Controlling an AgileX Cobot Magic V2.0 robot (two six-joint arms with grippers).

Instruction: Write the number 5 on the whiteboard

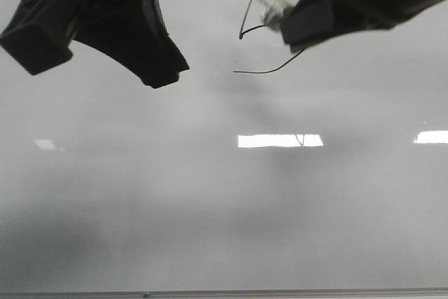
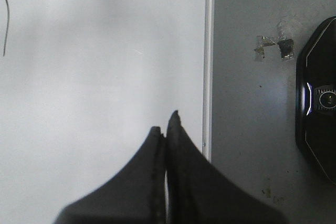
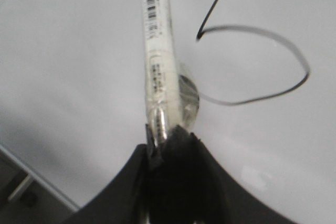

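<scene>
While our right gripper (image 3: pixel 170 135) pinches a white marker (image 3: pixel 157 61) by its end, the pen slanting out over the whiteboard (image 1: pixel 210 201), our left gripper (image 2: pixel 167 124) hangs over the board near its thin frame edge with its two fingers pressed together on nothing. We see the number 5 (image 1: pixel 253 40) drawn in thin black line at the far middle of the board, just beside the right gripper in the front view: a slanted stem and a rounded belly, with the top bar not clear to us. Beyond the frame edge, on the grey table (image 2: pixel 252 108), lie a dark rounded device (image 2: pixel 317 98) and scraps of tape (image 2: pixel 273 45).
</scene>
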